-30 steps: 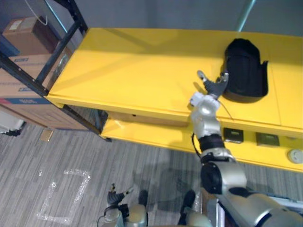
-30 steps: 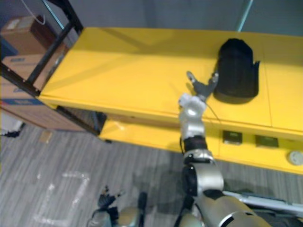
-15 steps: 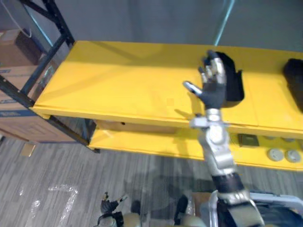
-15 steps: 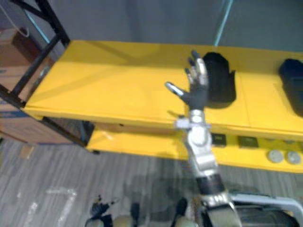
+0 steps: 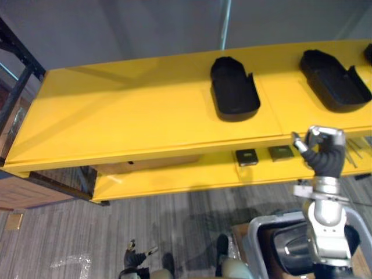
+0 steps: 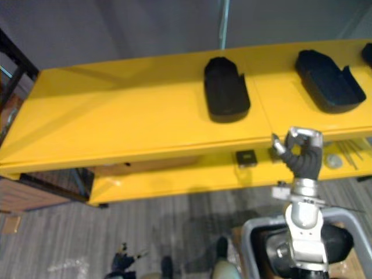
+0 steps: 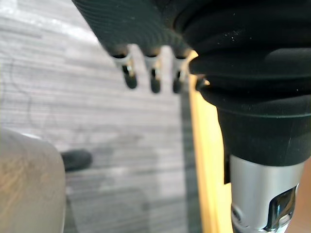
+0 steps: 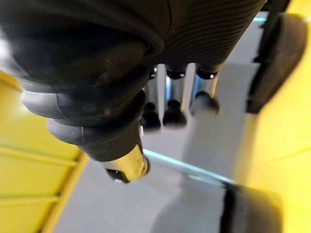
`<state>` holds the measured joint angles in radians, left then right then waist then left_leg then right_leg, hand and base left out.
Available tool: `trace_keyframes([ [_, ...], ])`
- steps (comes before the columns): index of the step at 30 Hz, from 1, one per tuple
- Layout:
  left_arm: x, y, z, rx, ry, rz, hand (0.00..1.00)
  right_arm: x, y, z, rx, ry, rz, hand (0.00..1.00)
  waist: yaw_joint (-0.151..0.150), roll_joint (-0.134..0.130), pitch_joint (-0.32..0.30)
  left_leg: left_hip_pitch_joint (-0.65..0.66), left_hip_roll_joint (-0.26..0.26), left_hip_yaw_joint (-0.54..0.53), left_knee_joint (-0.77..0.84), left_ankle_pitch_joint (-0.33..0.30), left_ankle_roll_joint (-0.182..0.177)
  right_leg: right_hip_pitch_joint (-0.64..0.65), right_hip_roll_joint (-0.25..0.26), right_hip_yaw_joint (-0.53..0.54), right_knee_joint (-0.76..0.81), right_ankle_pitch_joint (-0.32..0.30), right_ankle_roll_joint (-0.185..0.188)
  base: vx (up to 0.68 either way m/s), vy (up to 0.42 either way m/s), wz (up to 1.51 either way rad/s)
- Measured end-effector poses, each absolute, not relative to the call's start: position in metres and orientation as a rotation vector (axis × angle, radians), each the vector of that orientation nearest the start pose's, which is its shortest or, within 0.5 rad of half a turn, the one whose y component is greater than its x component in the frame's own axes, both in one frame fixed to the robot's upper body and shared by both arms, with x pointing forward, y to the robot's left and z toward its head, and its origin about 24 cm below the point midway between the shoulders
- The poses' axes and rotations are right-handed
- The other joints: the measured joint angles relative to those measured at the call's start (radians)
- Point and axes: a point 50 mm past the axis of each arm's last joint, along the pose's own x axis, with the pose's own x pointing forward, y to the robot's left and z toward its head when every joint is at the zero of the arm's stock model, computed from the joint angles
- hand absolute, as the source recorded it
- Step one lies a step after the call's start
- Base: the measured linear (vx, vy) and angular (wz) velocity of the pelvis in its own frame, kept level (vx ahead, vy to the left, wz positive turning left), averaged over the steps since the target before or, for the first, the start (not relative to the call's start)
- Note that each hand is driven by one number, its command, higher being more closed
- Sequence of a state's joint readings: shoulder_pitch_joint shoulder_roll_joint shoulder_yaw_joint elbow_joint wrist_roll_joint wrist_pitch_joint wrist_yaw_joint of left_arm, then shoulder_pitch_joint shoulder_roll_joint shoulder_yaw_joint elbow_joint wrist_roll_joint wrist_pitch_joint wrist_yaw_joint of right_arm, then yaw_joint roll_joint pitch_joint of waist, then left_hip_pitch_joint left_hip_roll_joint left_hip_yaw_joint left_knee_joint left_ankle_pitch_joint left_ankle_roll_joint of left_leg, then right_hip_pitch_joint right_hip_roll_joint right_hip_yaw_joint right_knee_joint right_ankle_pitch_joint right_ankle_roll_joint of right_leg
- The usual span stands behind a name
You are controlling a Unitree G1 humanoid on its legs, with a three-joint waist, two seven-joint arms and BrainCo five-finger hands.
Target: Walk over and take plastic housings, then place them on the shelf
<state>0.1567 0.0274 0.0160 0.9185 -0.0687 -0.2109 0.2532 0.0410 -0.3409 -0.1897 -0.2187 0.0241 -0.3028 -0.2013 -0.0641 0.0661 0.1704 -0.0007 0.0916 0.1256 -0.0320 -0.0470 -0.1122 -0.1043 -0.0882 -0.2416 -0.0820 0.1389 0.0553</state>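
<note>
I see one black plastic housing [image 5: 234,93] on the yellow shelf [image 5: 128,116] top, a second housing [image 5: 334,81] well apart to its right, my right hand [image 5: 322,154] curled on nothing before the front edge, left hand [image 5: 136,256] loose-fingered down by the floor [image 5: 70,232].

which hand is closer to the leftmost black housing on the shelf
Right. The right hand is up at the shelf front, right of the housing; the left hand hangs low over the floor.
</note>
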Motion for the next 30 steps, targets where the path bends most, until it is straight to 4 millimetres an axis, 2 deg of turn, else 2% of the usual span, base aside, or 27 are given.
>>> trace_keyframes([
  [5,0.108,0.178,-0.145,0.068,0.855,0.322,0.0,0.237,-0.234,0.128,-0.297,-0.504,-0.252,1.0,0.001,0.024,0.013,0.0,-0.001,0.003,0.004,-0.004,0.001,0.003,-0.003,-0.001,0.0,0.0,0.001,0.0,0.0,0.0],
  [8,0.108,0.175,-0.145,0.07,0.854,0.307,0.0,0.25,-0.223,0.124,-0.282,-0.487,-0.203,1.0,0.002,0.044,0.023,0.001,0.0,0.003,0.004,-0.004,0.001,0.004,-0.003,-0.003,0.0,0.0,0.001,0.0,0.0,0.0],
  [13,0.109,0.175,-0.145,0.07,0.854,0.307,0.0,0.268,-0.204,0.124,-0.263,-0.485,-0.132,1.0,0.022,0.048,0.023,0.0,0.001,0.0,0.004,-0.004,0.001,0.006,-0.002,-0.007,0.0,0.0,0.001,0.0,0.0,0.01],
  [18,0.109,0.175,-0.145,0.066,0.853,0.311,0.0,0.28,-0.191,0.121,-0.237,-0.472,-0.094,1.0,0.027,0.049,0.023,0.001,0.0,-0.01,0.004,-0.004,0.001,0.017,-0.005,-0.023,0.0,0.0,0.002,0.01,0.001,0.09],
  [30,0.111,0.174,-0.144,0.059,0.846,0.313,0.0,0.301,-0.172,0.116,-0.208,-0.413,-0.06,1.0,0.049,0.067,0.033,0.006,0.0,-0.022,0.006,-0.004,0.0,0.03,-0.006,-0.035,0.0,0.0,0.002,0.0,-0.001,0.02],
])
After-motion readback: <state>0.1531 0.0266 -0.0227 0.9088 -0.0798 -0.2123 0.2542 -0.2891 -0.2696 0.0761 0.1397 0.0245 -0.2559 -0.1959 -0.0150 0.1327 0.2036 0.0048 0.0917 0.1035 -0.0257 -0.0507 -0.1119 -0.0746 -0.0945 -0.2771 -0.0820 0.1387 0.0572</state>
